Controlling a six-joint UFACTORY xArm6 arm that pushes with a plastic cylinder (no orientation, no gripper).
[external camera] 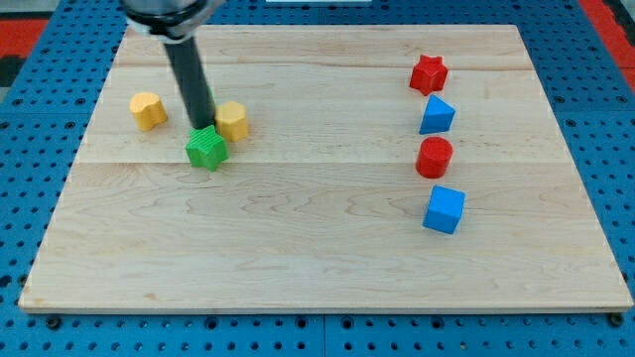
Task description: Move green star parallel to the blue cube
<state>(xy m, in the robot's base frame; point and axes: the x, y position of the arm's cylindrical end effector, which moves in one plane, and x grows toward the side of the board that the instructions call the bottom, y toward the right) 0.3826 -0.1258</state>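
The green star (pixel 207 149) lies on the wooden board (pixel 317 248) at the view's left, touching or nearly touching a yellow block (pixel 232 120) to its upper right. My tip (pixel 199 128) rests at the star's top edge, just left of that yellow block. The blue cube (pixel 444 209) sits far off at the view's right, lower than the star.
A yellow heart-shaped block (pixel 148 110) lies left of my rod. At the view's right, a column runs down: red star (pixel 429 73), blue triangular block (pixel 437 115), red cylinder (pixel 434 157), then the blue cube. Blue pegboard surrounds the board.
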